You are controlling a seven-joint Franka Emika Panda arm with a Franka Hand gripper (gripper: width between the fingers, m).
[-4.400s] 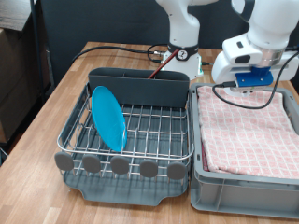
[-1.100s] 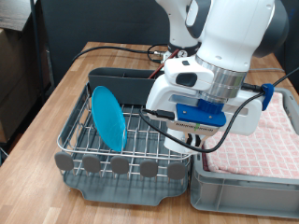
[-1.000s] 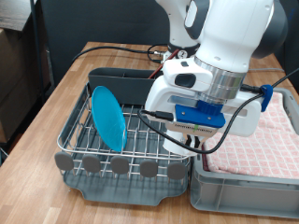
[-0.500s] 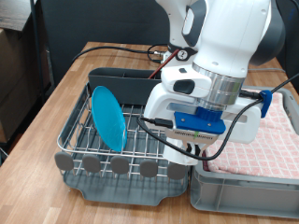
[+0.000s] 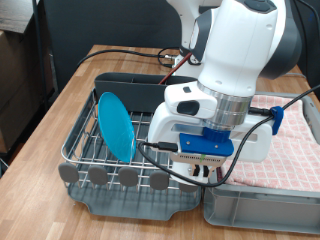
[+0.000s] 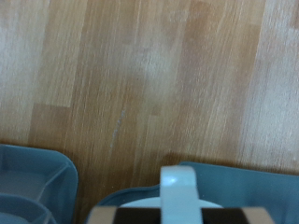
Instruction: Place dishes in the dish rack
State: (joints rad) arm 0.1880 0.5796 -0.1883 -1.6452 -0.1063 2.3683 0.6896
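The light-blue plate (image 5: 116, 125) stands on edge in the wire dish rack (image 5: 90, 150), on the exterior view's left. My arm's hand (image 5: 205, 150) hangs low over the right side of the rack. The gripper's fingers show below its blue mount in the exterior view. In the wrist view a white mug (image 6: 177, 183) shows close up as a handle and a curved rim, right where the fingers are, over blurred wood. The gripper appears shut on this mug.
The rack's tall dark caddy (image 5: 130, 92) stands at the back, and grey discs (image 5: 100, 176) line its front edge. A grey crate (image 5: 255, 215) lined with pink checked cloth (image 5: 298, 150) sits right beside the rack. Cables (image 5: 130, 52) cross the wooden table behind.
The hand has come from over the crate to the rack's right side. Over the last second it stayed at the same height. The white mug seen under it earlier still shows in the exterior view.
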